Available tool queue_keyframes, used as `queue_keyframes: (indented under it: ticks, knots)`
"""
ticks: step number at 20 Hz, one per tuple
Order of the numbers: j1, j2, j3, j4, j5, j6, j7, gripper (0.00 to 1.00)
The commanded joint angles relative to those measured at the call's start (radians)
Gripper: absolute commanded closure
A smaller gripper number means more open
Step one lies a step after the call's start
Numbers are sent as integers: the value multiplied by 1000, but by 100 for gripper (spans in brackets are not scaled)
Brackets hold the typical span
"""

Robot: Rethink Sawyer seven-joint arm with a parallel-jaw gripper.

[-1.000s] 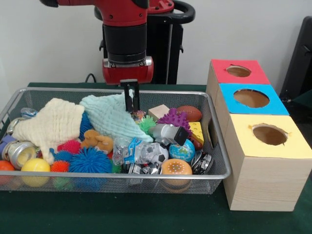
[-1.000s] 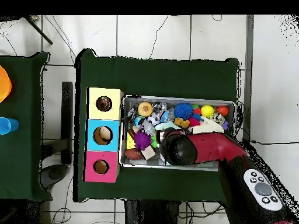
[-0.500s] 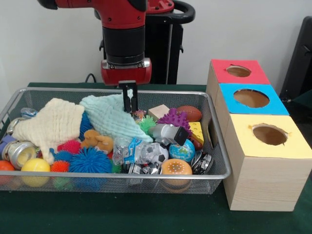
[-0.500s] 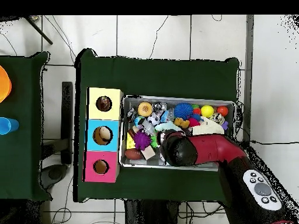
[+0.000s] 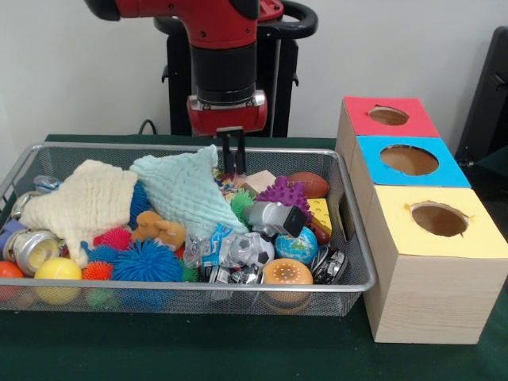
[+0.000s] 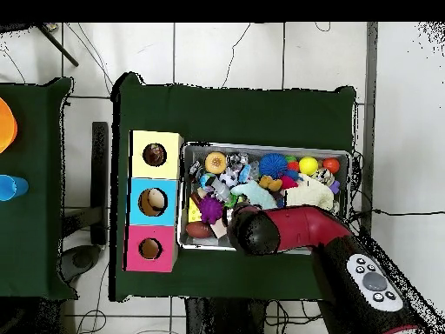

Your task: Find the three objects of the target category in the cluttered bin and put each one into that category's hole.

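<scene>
A wire bin (image 5: 182, 287) is full of small toys. A mint cloth (image 5: 182, 190) lies over its back middle with one corner raised. My gripper (image 5: 232, 159) hangs at that raised corner, shut, just above a wooden block (image 5: 259, 181). Around it lie a purple spiky ball (image 5: 283, 193), a brown football (image 5: 308, 184), a globe ball (image 5: 297, 244) and a toy burger (image 5: 286, 274). To the right stand three boxes with a red hole top (image 5: 388, 116), a blue one (image 5: 409, 159) and a yellow one (image 5: 438, 219). In the overhead view the arm (image 6: 252, 230) hides the gripper.
A cream cloth (image 5: 83, 198) covers the bin's left part, with a blue spiky ball (image 5: 147, 262), a yellow ball (image 5: 57, 271) and a can (image 5: 30, 248) near it. In the overhead view the boxes (image 6: 153, 202) stand left of the bin (image 6: 265, 147).
The gripper has moved right along the bin's back and risen slightly. The mint cloth's corner has come into view beside it.
</scene>
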Motion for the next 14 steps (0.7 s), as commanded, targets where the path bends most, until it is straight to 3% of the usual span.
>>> queue_keyframes:
  ticks: [1,7,14]
  knots:
    - [72,6,-34,161,54,-79,202,100]
    - [141,-129,-69,272,148,-80,265,100]
    - [168,-190,-90,317,224,-65,236,100]
